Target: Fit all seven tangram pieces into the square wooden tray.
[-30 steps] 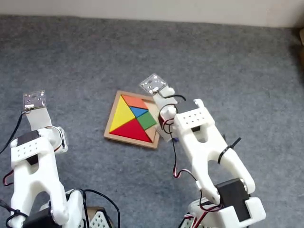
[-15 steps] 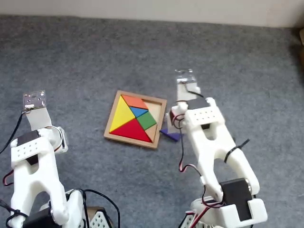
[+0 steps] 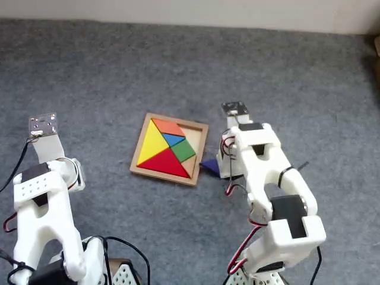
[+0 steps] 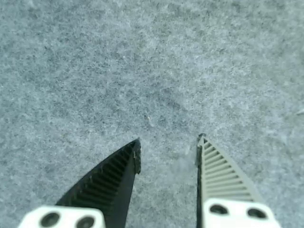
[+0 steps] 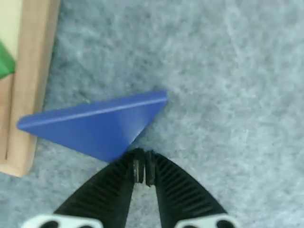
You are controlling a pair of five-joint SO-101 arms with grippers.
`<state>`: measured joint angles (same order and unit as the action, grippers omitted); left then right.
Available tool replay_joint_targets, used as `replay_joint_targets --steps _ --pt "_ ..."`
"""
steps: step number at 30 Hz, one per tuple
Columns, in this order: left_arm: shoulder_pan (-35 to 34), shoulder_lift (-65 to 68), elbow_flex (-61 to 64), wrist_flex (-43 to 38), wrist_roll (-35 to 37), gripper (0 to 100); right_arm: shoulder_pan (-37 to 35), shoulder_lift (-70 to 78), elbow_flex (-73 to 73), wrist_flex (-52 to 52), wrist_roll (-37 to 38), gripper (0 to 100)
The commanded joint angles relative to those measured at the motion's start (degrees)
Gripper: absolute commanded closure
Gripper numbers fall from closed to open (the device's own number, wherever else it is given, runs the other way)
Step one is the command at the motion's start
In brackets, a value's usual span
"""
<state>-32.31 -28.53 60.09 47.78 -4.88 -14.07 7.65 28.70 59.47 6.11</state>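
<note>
**High view:** The tray [image 3: 168, 176] lies on the carpet [image 3: 89, 77]. Coloured pieces [image 3: 157, 145] fill most of it, and a bare strip of wood runs along one side. A blue triangle [image 3: 209, 167] lies just outside that side, against the rim, with the right arm [image 3: 261, 160] bent over it. The left arm [image 3: 41, 196] stands well apart, off the tray's opposite side.

**Left wrist view:** The left gripper [image 4: 168, 142] hangs over bare carpet with its fingers apart, holding nothing.

**Right wrist view:** The right gripper [image 5: 142, 168] has its tips pressed together and empty, right at one corner of the triangle [image 5: 95, 124]. Another corner of the triangle overlaps the tray [image 5: 28, 85] rim.

The step in hand looks like getting this triangle in. Next, the jaws likely need to spread, grip it, lift it over the rim and turn it to match the gap.
</note>
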Motion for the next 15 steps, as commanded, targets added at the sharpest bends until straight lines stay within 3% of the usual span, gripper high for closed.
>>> replay_joint_targets --steps 1,15 --pt "1.45 -1.71 -0.22 -0.79 -0.35 80 -3.38 0.22 -3.82 0.04 1.14 97.1" --pt "1.36 -1.71 -0.22 -0.79 -0.35 80 -14.02 0.22 -23.08 0.40 6.77 97.1"
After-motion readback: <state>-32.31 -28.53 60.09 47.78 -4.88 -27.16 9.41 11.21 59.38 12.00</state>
